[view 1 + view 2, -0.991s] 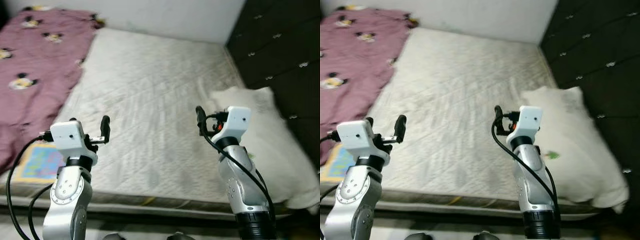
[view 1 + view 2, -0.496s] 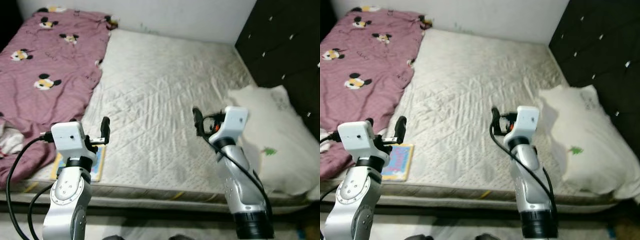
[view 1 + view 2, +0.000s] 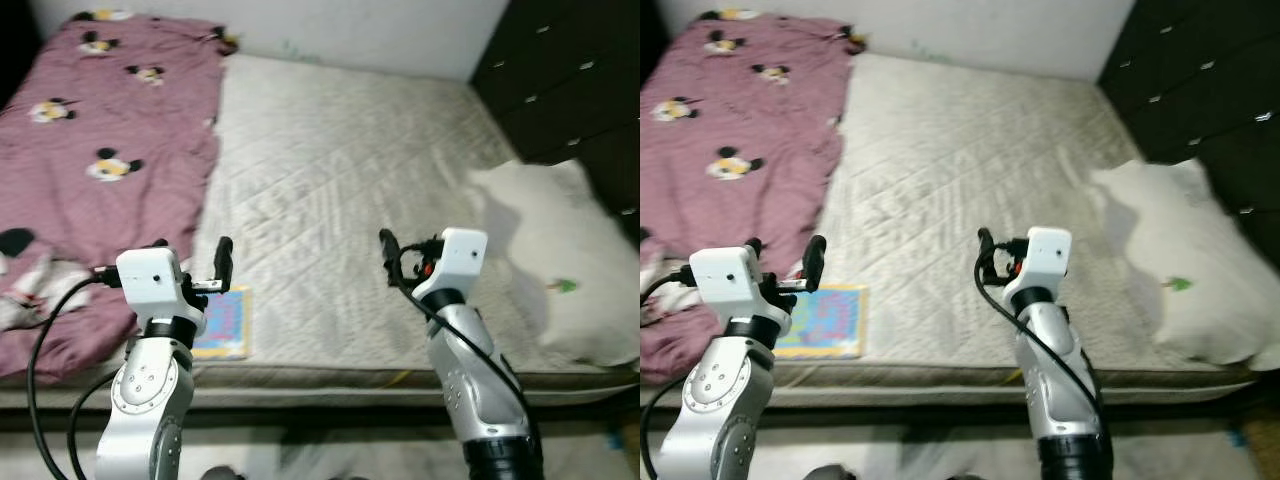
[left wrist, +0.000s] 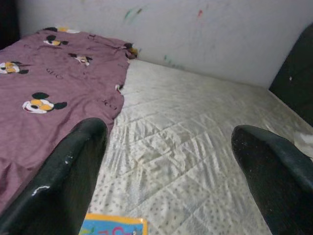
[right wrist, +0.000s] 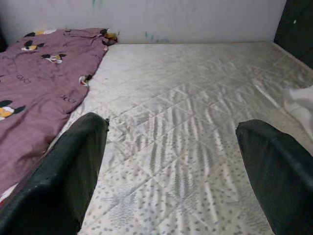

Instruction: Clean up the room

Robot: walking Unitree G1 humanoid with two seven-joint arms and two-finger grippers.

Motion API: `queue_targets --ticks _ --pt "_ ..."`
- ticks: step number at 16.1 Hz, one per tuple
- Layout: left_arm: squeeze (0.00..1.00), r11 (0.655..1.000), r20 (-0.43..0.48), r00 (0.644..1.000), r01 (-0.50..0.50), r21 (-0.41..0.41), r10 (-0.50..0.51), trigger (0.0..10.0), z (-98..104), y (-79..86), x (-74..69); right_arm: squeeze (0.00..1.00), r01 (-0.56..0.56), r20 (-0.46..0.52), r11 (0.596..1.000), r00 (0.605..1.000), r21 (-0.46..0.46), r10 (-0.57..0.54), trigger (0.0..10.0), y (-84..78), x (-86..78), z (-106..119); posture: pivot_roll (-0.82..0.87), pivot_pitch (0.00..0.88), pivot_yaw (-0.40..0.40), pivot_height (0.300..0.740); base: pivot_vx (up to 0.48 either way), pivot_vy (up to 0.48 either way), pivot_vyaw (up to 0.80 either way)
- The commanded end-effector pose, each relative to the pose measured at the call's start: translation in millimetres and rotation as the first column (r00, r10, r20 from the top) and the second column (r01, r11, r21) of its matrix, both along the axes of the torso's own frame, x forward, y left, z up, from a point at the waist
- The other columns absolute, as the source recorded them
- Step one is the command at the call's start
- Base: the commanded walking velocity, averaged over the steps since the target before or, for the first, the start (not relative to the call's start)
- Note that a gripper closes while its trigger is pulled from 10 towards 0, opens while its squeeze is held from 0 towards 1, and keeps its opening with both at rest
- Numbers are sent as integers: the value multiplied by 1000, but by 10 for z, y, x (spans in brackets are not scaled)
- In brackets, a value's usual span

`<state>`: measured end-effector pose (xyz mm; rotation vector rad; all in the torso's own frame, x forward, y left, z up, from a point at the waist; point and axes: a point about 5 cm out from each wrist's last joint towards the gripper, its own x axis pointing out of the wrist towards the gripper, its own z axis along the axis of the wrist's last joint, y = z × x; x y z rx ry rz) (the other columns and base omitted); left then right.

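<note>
A purple blanket (image 3: 90, 150) printed with cartoon mice lies rumpled over the left part of a bare quilted mattress (image 3: 340, 170). A colourful picture book (image 3: 225, 322) lies flat at the mattress's front edge, beside the blanket. A white pillow (image 3: 560, 270) rests on the right side. My left gripper (image 3: 190, 255) hovers open just above and left of the book, nothing between its fingers (image 4: 63, 181). Over the front middle of the mattress my right gripper (image 3: 415, 250) is also open and holds nothing, its fingers (image 5: 63, 176) wide apart.
A dark tufted headboard (image 3: 570, 80) runs along the right side behind the pillow. A white wall (image 3: 350, 25) stands behind the bed. The mattress's front edge (image 3: 330, 375) is close below both arms, with floor beneath.
The camera has swung left and pulled back, so the book now shows to the right of my left arm. Both arms keep the same raised pose, fingers still open.
</note>
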<state>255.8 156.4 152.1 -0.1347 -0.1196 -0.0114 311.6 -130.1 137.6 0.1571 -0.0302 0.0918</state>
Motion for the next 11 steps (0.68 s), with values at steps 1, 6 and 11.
queue_targets --ticks 1,6,11 --pt "0 999 20 999 48 -19 -47 10000 41 -82 -13 0 43 -18 999 999 -11 -43 10000 -149 -1 -29 35 141 -114 740 0 0 0" --pt "0 995 26 996 84 -45 -83 10000 47 -105 -43 0 47 -16 999 999 -17 -47 10000 -149 23 -20 35 149 -113 740 159 0 -191" --pt "0 998 3 999 48 -45 -48 10000 27 -70 -19 0 50 -23 998 998 -25 -51 10000 -150 18 -35 33 154 -112 740 101 0 0"
